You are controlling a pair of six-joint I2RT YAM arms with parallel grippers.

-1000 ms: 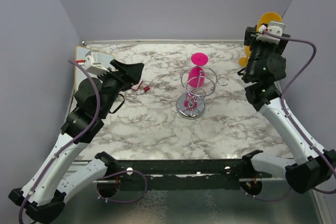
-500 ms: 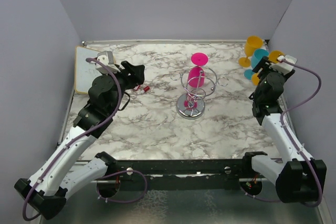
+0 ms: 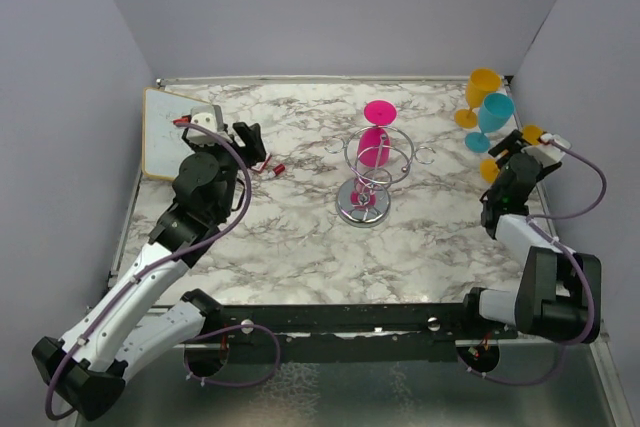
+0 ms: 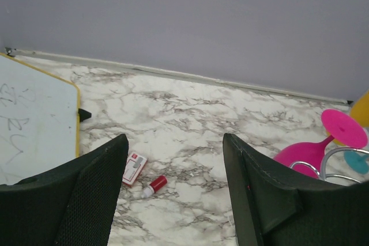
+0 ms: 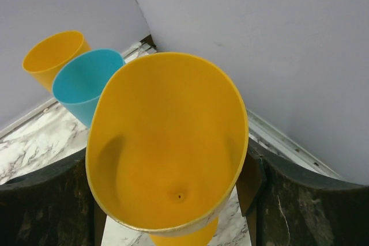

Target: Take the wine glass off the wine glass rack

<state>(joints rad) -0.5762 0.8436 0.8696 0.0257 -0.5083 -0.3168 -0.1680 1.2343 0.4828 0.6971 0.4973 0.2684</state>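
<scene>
The chrome wine glass rack (image 3: 364, 203) stands mid-table. A pink wine glass (image 3: 375, 145) hangs upside down in one ring, foot up. In the left wrist view the pink glass (image 4: 311, 155) and a bit of rack wire (image 4: 340, 155) show at the right edge. My left gripper (image 3: 250, 140) is open and empty, left of the rack, apart from it; its fingers (image 4: 271, 200) stand wide above the marble. My right gripper (image 3: 512, 159) is low at the right table edge, shut on a yellow wine glass (image 5: 167, 142) held by its bowl.
A yellow glass (image 3: 483, 87) and a teal glass (image 3: 495, 112) stand at the back right, close to the right gripper; they also show in the right wrist view, yellow (image 5: 53, 56) and teal (image 5: 86, 84). A whiteboard (image 3: 165, 132), a small card (image 4: 134, 167) and a red-capped vial (image 4: 154, 185) lie at left.
The right arm has come down and toward me with the yellow glass, from high at the back right to low by the table's right edge. The left arm has drawn back slightly.
</scene>
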